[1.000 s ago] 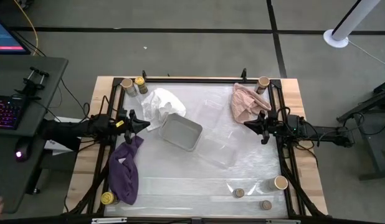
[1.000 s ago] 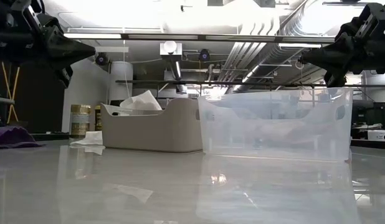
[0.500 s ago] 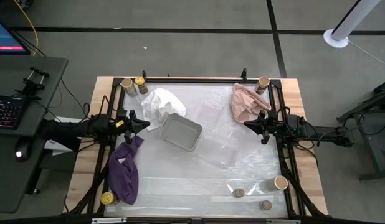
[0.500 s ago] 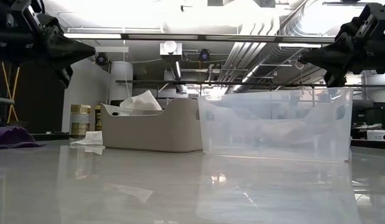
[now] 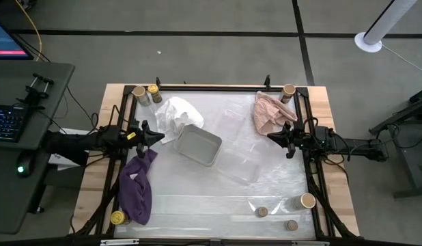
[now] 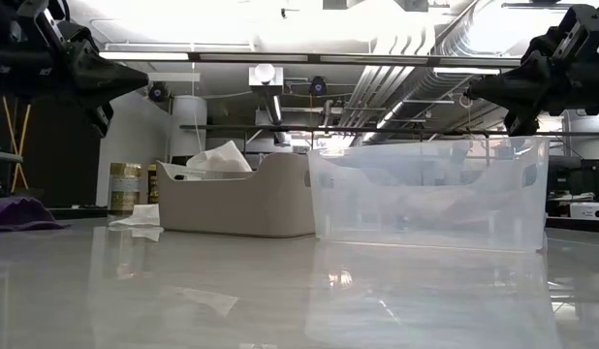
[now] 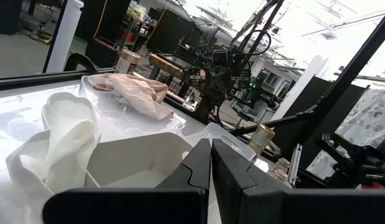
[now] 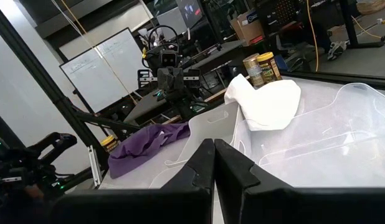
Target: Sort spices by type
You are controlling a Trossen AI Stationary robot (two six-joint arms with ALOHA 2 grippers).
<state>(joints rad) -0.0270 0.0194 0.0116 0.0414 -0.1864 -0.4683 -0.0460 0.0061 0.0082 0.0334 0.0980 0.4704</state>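
Several spice jars stand at the table's corners. A tan-topped jar (image 5: 138,91) and a yellow-lidded one (image 5: 154,89) are far left, and another tan-topped jar (image 5: 288,89) is far right. A yellow-lidded jar (image 5: 117,218) stands near left. Near right are a tan-topped jar (image 5: 306,200) and two tiny brownish jars (image 5: 262,212) (image 5: 291,225). My left gripper (image 5: 160,137) hangs shut and level above the table's left side, holding nothing. My right gripper (image 5: 271,137) hangs the same way on the right side, facing it.
A grey tray (image 5: 197,145) and a clear plastic bin (image 5: 238,162) sit mid-table between the grippers. A white cloth (image 5: 177,114) lies behind the tray, a pink cloth (image 5: 269,113) far right and a purple cloth (image 5: 137,186) near left. Bare tabletop lies along the near edge.
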